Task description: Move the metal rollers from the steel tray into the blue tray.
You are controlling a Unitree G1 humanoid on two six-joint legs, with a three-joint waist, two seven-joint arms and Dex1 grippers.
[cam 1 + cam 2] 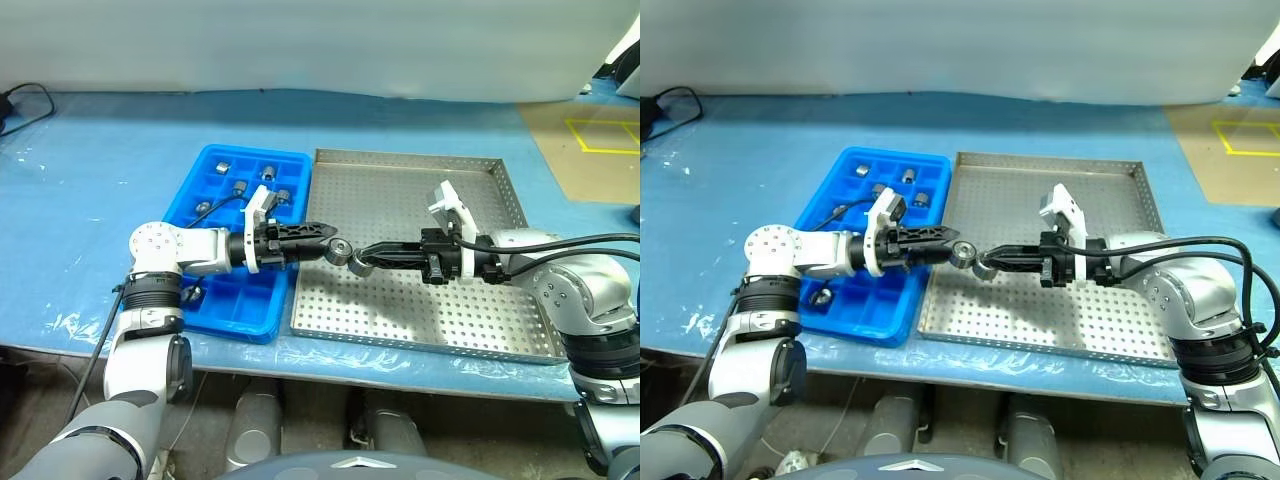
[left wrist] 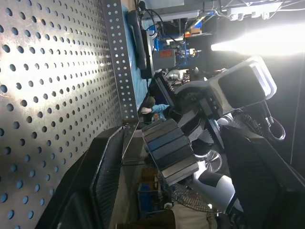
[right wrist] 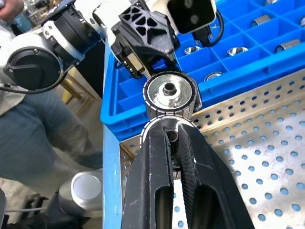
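Two trays sit side by side near the front edge of the blue-covered surface: one blue tray on the left and one steel tray just beside it on the right. Two end effectors meet tip to tip above the left edge of the steel tray, both pointing roughly level. The left end effector reaches in over the blue tray's right rim and has its fingers open around one metal roller; the right wrist view shows this roller end-on with its central hole. The right end effector comes from the other side with its fingers pressed together. A second silver piece sits at their tips, touching the first roller; I cannot tell whether it is clamped. In the blue tray I count six further rollers, each in its own compartment. One lies near the front left corner. Of the other five, one is by the left rim, two in the next row back, and two in the far row. A black cable lies at the far left corner of the surface.
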